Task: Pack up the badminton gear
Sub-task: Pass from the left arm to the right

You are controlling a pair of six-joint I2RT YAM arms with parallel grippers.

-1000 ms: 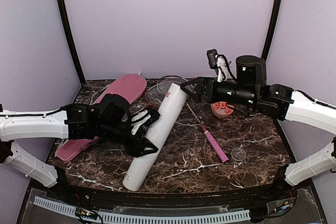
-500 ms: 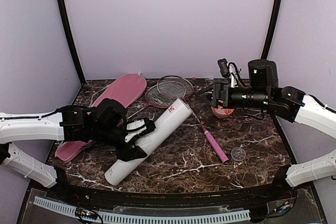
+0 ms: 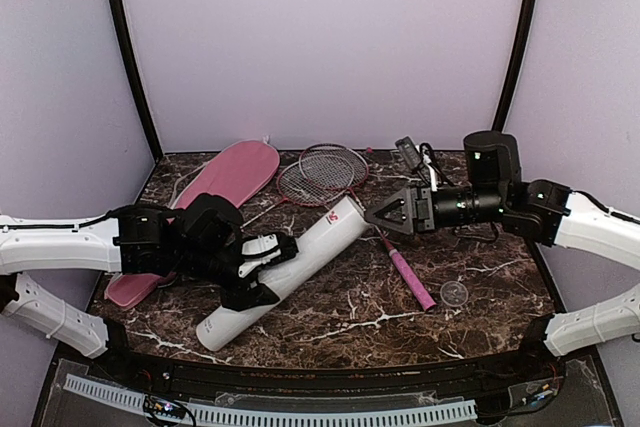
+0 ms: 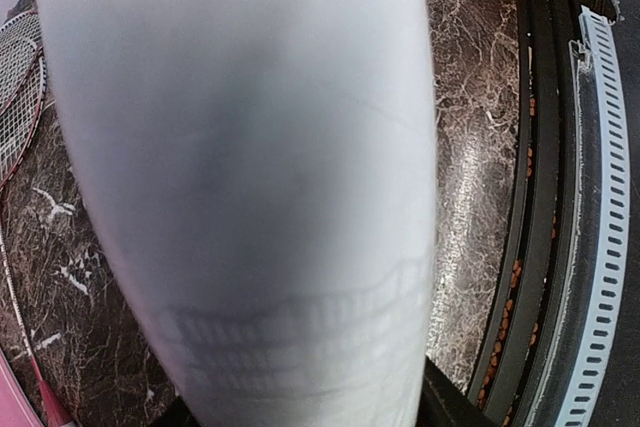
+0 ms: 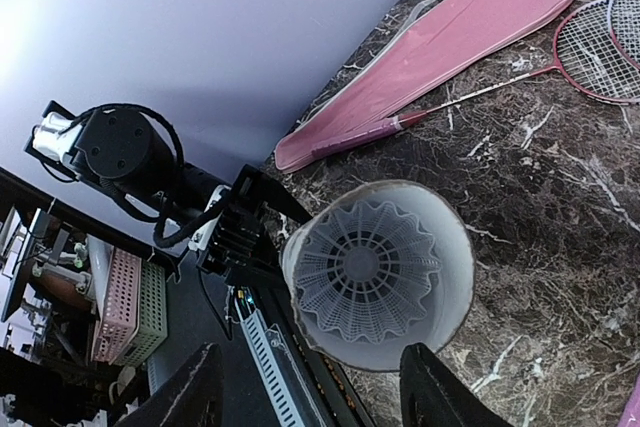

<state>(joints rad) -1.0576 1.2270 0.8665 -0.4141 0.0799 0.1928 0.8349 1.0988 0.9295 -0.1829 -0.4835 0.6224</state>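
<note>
- Dark marbled tabletop (image 3: 480, 267), closed in by pale lilac walls (image 3: 320, 47), carries all the gear.
- White tube (image 3: 318, 243) lies slanted across the middle, with its open mouth toward the right arm and its other end toward the near edge.
- Left gripper (image 3: 262, 272) is clamped across the tube at about mid-length, one finger on each side. The left wrist view shows white tube wall in the middle, with table on both sides.
- Right gripper (image 3: 372, 215) sits just off the tube's mouth, its fingers (image 5: 200, 387) spread apart with nothing between them.
- One white shuttlecock (image 5: 365, 267) sits inside the tube, skirt facing the mouth.
- Pink bag (image 3: 228, 179) lies flat beyond the tube, on the left arm's side.
- Two rackets (image 3: 335, 162) rest with heads overlapping behind the tube's mouth, and a pink handle (image 3: 410, 279) lies just right of the tube.
- Small clear cap (image 3: 454, 293) sits farther right of the tube, past that handle.
</note>
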